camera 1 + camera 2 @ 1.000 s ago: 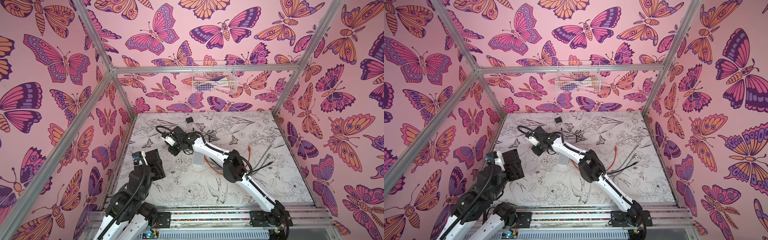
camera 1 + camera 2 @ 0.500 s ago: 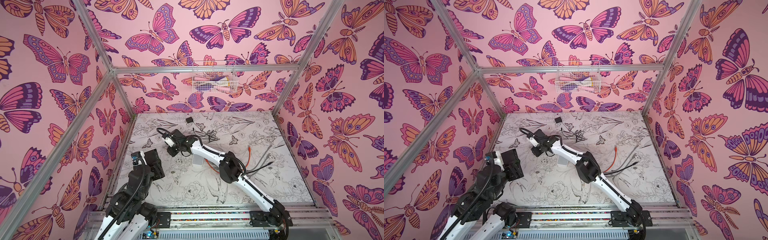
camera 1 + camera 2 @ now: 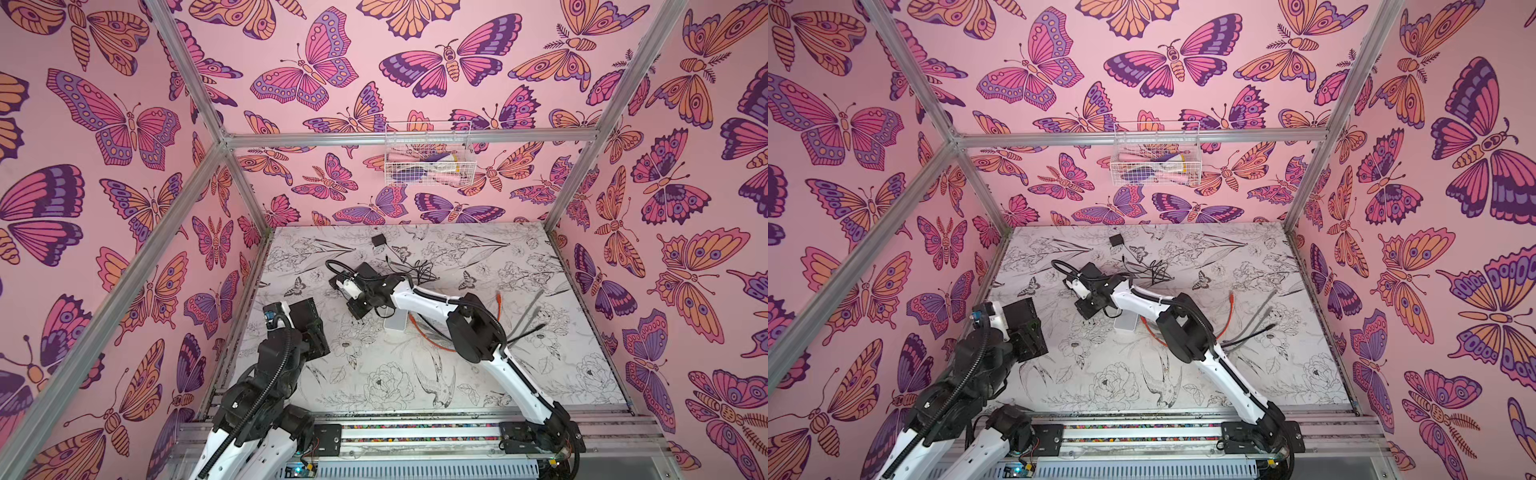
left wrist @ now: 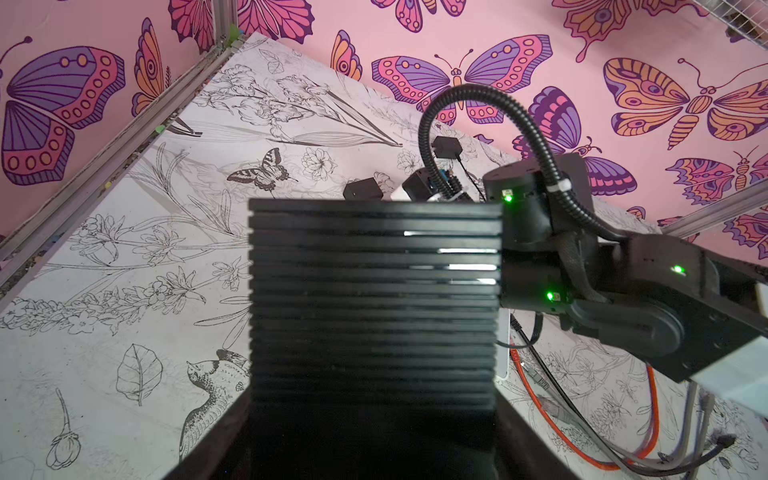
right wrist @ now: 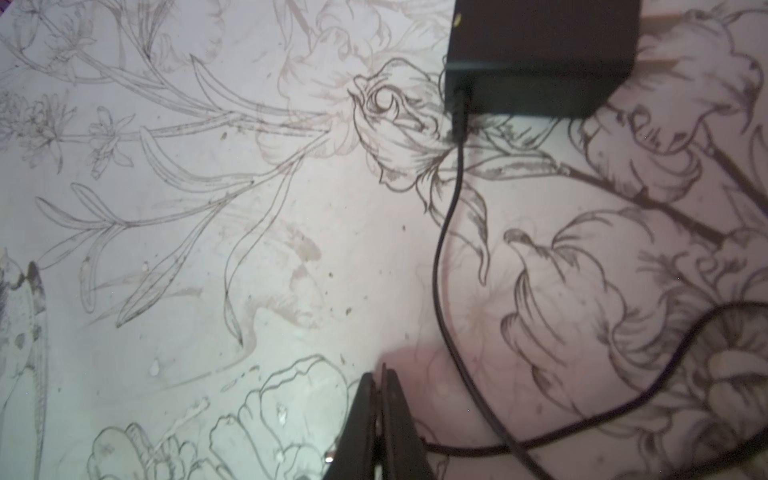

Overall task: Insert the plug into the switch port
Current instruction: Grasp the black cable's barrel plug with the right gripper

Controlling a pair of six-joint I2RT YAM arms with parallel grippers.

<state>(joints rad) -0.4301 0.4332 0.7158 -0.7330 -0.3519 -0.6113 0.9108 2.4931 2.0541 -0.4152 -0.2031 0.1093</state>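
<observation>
- Two black fingers of the right gripper [image 5: 380, 399] sit pressed together in the right wrist view, just above the flower-printed mat [image 5: 208, 249], and nothing shows between them. A black cord [image 5: 435, 257] runs from a black adapter [image 5: 540, 54] past their side. Another strand of cord passes behind them.
- Left wrist view: the left gripper [image 4: 374, 419] pinches the switch [image 4: 374, 291], a black ribbed box, by its two sides and holds it clear of the mat. Beyond it the right arm [image 4: 623, 316] reaches across. An orange cable [image 4: 655, 415] and grey cables [image 4: 698, 415] lie under that arm.
- Both top views: the switch is held up at the left, well apart from the right gripper. That gripper sits low over the back-left part of the mat, beside the cord's tangle [image 3: 415, 270]. The plug [image 3: 387, 259] seems to be the small dark tip between tangle and adapter, though it is too small to be sure. A white box [image 3: 395, 323] lies on the mat under the right arm. A wire basket [image 3: 428, 178] hangs on the back wall.
</observation>
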